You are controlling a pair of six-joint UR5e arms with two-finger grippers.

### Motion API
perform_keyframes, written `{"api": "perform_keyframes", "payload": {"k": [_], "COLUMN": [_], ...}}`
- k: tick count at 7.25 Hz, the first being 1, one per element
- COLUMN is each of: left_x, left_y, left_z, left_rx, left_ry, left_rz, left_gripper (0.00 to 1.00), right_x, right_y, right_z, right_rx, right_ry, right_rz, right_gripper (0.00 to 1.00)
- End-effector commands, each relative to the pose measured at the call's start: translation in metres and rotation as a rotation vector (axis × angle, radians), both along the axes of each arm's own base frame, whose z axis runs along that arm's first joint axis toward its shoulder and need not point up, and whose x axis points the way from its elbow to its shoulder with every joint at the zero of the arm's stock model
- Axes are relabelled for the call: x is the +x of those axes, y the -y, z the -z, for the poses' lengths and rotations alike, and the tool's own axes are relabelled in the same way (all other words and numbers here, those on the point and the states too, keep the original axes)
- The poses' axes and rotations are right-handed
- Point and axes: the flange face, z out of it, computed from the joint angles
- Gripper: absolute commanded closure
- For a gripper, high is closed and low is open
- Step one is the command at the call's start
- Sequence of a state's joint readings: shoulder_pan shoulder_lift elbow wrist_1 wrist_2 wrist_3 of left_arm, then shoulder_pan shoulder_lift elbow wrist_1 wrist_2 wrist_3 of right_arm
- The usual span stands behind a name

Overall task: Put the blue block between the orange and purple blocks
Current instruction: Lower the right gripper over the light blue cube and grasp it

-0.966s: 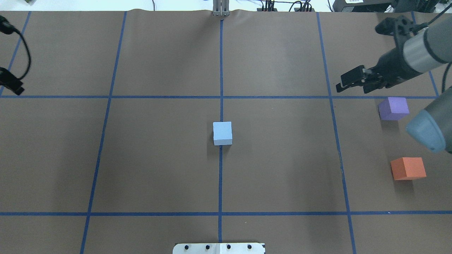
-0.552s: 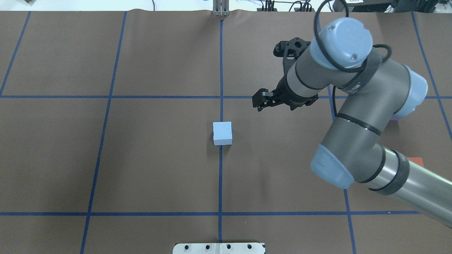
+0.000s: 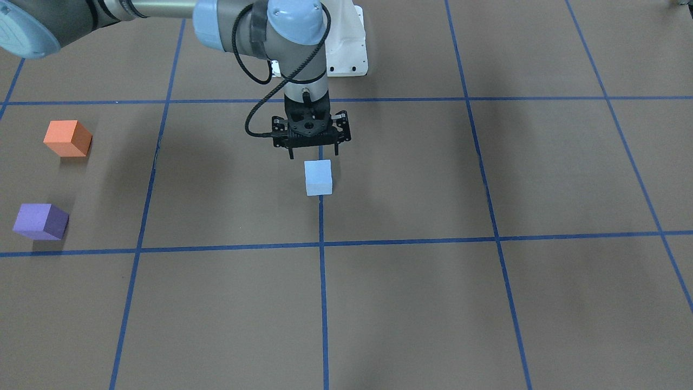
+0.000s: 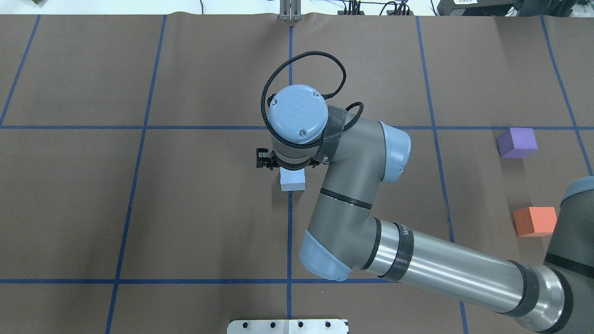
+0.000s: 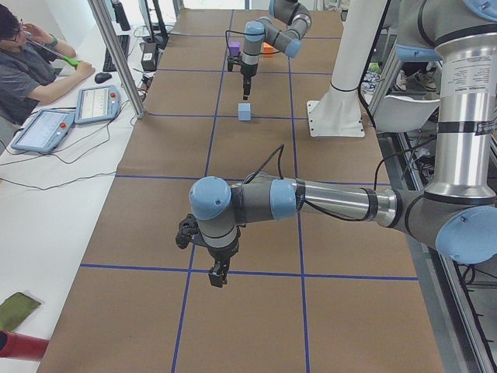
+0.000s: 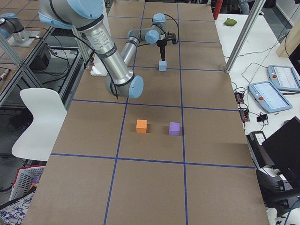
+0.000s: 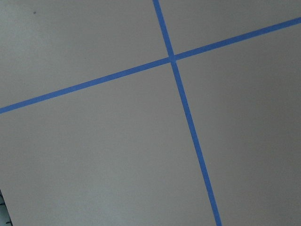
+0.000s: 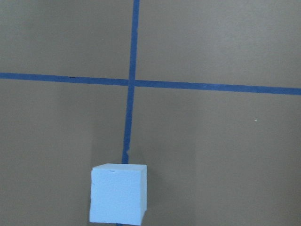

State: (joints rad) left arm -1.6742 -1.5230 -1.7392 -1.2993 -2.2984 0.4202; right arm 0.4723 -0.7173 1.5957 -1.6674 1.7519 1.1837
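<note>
The light blue block [image 3: 318, 177] sits on the centre tape line of the brown table; it also shows in the overhead view [image 4: 293, 182] and low in the right wrist view [image 8: 117, 193]. My right gripper [image 3: 313, 155] hangs open just above it, toward the robot's side, touching nothing. The orange block [image 3: 67, 138] and purple block [image 3: 40, 221] stand apart at the table's right end, also seen from overhead as orange [image 4: 535, 221] and purple [image 4: 517, 143]. My left gripper [image 5: 217, 276] shows only in the exterior left view, high above the table; I cannot tell if it is open.
Blue tape lines [image 4: 290, 241] divide the brown table into squares. The robot's white base plate [image 3: 349, 51] sits at the near edge. An operator [image 5: 31, 70] and tablets [image 5: 46, 128] are beside the table's far side.
My right arm has swung from the table's right end, near the purple block, to the centre and now hangs over the blue block. The blocks have not moved.
</note>
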Motion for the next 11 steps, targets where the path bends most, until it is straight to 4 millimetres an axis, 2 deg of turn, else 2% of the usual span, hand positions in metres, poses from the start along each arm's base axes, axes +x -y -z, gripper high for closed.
{"api": "perform_keyframes", "payload": {"k": [1, 2, 3, 6, 8, 9, 10, 11], "left_x": [0.002, 0.002, 0.002, 0.003, 0.003, 0.003, 0.003, 0.003], "left_y": [-0.005, -0.005, -0.005, -0.006, -0.008, -0.010, -0.011, -0.011], "left_z": [-0.002, -0.002, -0.002, -0.002, -0.001, -0.003, -0.003, -0.003], "left_rx": [-0.005, -0.005, -0.005, -0.007, -0.005, -0.010, -0.010, -0.010], "left_ry": [-0.041, -0.041, -0.041, -0.041, -0.041, -0.043, -0.042, -0.042], "left_rz": [0.010, 0.010, 0.010, 0.010, 0.010, 0.010, 0.010, 0.010], "left_gripper": [0.00, 0.00, 0.00, 0.00, 0.00, 0.00, 0.00, 0.00], "right_x": [-0.022, -0.022, -0.022, -0.029, -0.052, -0.056, -0.057, -0.057], "right_y": [-0.003, -0.003, -0.003, 0.001, 0.001, -0.001, -0.002, -0.002], "right_z": [-0.026, -0.045, -0.051, -0.051, -0.068, -0.075, -0.073, -0.068], "right_rx": [0.010, 0.025, 0.025, 0.016, 0.027, 0.023, 0.022, 0.025], "right_ry": [-0.023, -0.001, 0.000, 0.004, 0.005, -0.006, -0.003, 0.004], "right_rz": [0.013, 0.015, 0.014, 0.002, 0.003, 0.009, 0.008, 0.011], "right_gripper": [0.00, 0.00, 0.00, 0.00, 0.00, 0.02, 0.19, 0.46]}}
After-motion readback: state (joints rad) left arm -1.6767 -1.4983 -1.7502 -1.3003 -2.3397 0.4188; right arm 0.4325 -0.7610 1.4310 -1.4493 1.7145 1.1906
